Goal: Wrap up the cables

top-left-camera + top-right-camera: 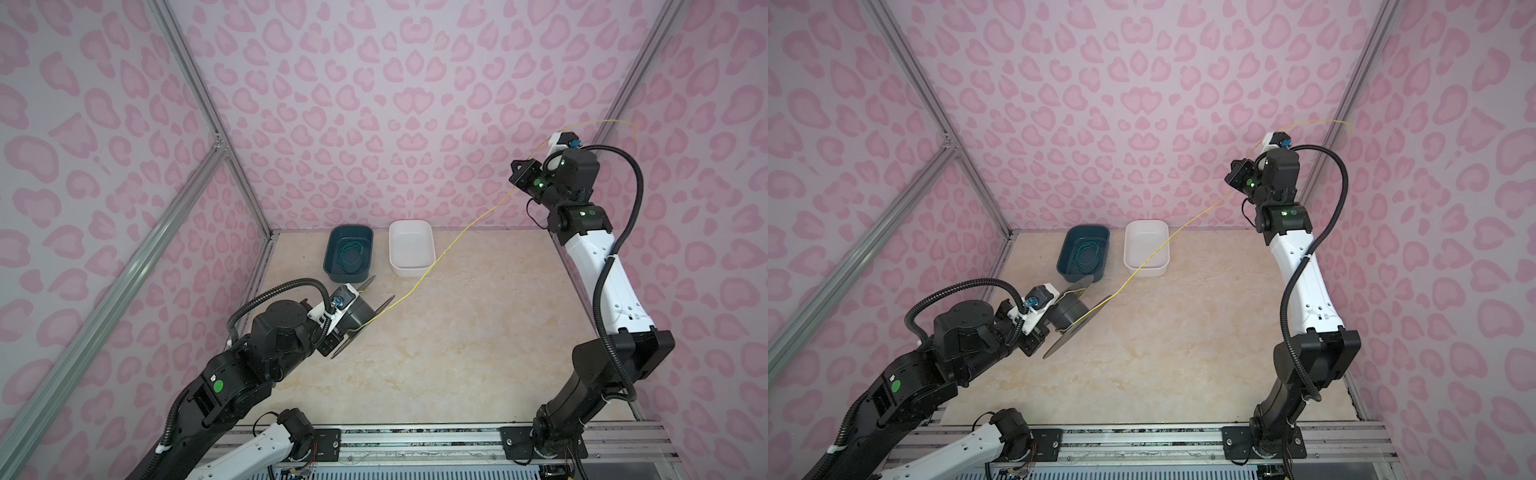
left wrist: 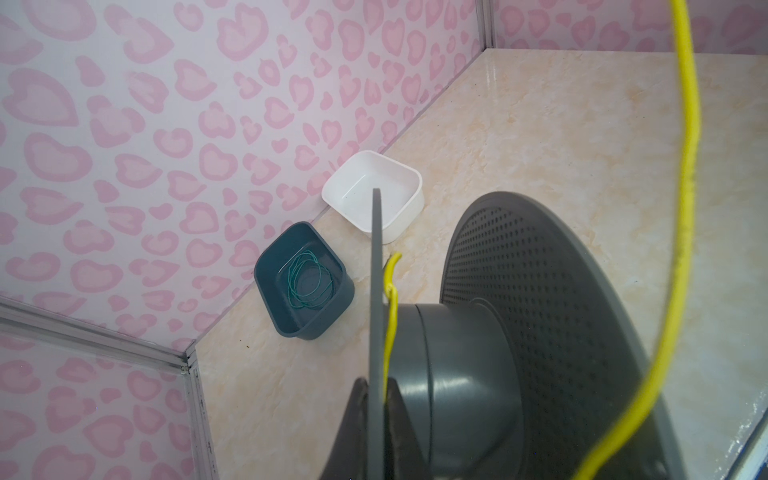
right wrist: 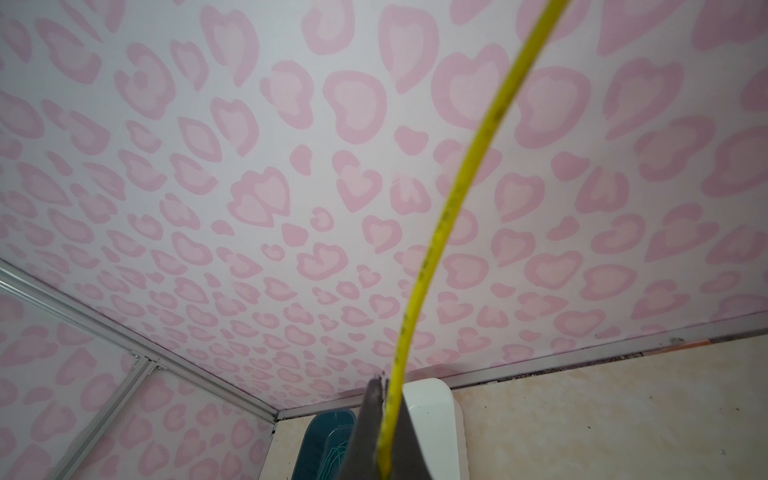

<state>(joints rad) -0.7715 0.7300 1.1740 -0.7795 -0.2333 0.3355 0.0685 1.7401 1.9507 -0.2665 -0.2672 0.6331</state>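
A thin yellow cable point(image 1: 449, 249) point(image 1: 1169, 240) runs taut through the air from a grey spool point(image 1: 357, 311) point(image 1: 1071, 311) up to my right gripper point(image 1: 519, 174) point(image 1: 1235, 174). My left gripper point(image 1: 332, 338) point(image 2: 377, 386) is shut on the spool's point(image 2: 457, 361) thin flange, low on the left. The cable's end point(image 2: 390, 316) is pinched against that flange. High near the right wall, the right gripper point(image 3: 388, 395) is shut on the cable point(image 3: 440, 224). A free length arcs on above that arm.
Two bins stand at the back of the table. A dark teal bin point(image 1: 331, 257) point(image 2: 270, 299) holds a coiled green cable point(image 1: 351, 257). A white bin point(image 1: 409, 245) point(image 2: 411, 195) stands beside it on its right. The patterned walls stand close round the table.
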